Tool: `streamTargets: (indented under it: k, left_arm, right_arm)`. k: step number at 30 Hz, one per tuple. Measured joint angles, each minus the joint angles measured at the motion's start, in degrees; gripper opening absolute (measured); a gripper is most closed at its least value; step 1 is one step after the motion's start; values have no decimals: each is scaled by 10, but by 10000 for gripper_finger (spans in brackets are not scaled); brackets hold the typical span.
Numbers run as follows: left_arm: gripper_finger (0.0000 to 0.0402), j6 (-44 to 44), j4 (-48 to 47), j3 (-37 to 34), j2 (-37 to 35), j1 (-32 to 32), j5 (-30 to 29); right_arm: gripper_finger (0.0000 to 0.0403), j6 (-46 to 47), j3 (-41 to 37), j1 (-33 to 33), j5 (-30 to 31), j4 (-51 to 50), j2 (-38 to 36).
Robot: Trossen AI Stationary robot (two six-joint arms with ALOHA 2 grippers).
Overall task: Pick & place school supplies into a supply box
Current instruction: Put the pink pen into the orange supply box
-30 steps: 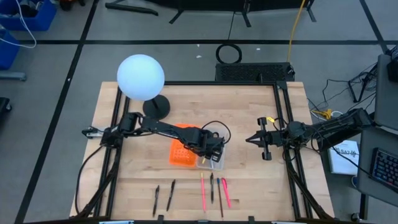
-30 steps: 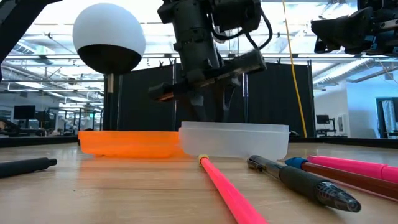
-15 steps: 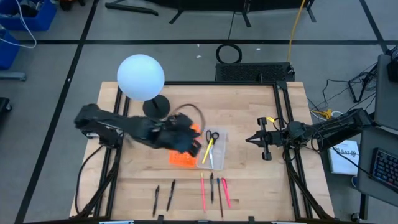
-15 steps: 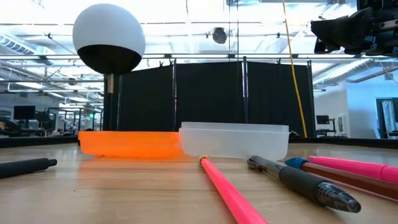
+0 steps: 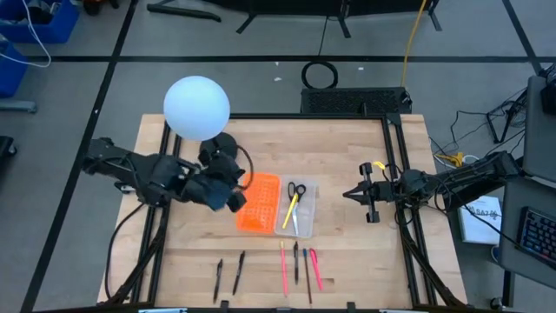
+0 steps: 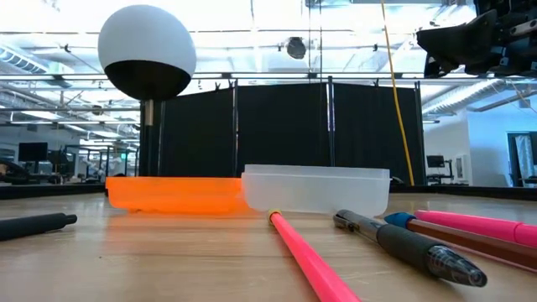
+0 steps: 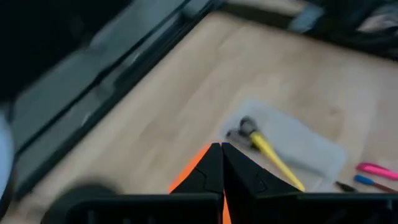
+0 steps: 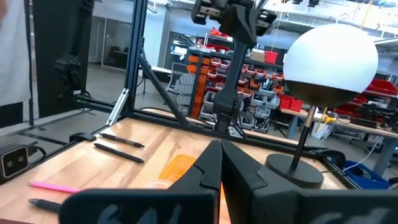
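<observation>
Overhead, left gripper [image 5: 236,193] fingers pressed together beside supply box [image 5: 261,204] — scissors [image 5: 296,189] inside, right gripper [image 5: 348,195] likewise closed

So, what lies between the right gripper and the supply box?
Only bare wooden table: in the high view nothing lies between the shut right gripper and the supply box.

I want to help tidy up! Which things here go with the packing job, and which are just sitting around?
For the job:
- supply box, clear half holding scissors and a yellow pencil
- pens and pencils on the table

Just lying about:
- white globe lamp
- black cable ring on the floor
</observation>
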Motion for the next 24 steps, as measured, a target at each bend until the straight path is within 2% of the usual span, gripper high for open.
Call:
streamTargets:
  k: [2, 5, 7, 9, 11, 13, 16, 18, 21, 24]
  left_arm:
    - [3, 114, 128, -80, -54, 18, 45]
    - [3, 286, 336, -217, -135, 43, 195]
    - [4, 361, 454, -301, -180, 55, 300]
    - [3, 393, 538, -375, -223, 65, 353]
    - [3, 390, 596, -435, -262, 75, 342]
    - [4, 376, 624, -482, -298, 82, 304]
    - [3, 379, 602, -538, -362, 92, 277]
    - [3, 397, 596, -576, -413, 98, 286]
    - [4, 414, 636, -637, -492, 116, 323]
    - [3, 391, 644, -683, -561, 137, 347]
  right_arm:
    - [0, 7, 0, 0, 0, -3, 0]
    - [0, 25, 0, 0, 0, -14, 0]
    - [0, 30, 0, 0, -1, -18, 0]
    - [0, 30, 0, 0, -1, -18, 0]
    - [0, 30, 0, 0, -1, -18, 0]
    - [0, 30, 0, 0, -3, -32, 0]
    - [0, 18, 0, 0, -3, -48, 2]
    - [0, 8, 0, 0, -2, -44, 2]
    - [0, -15, 0, 0, -2, -16, 1]
    - [0, -11, 0, 0, -2, 7, 1]
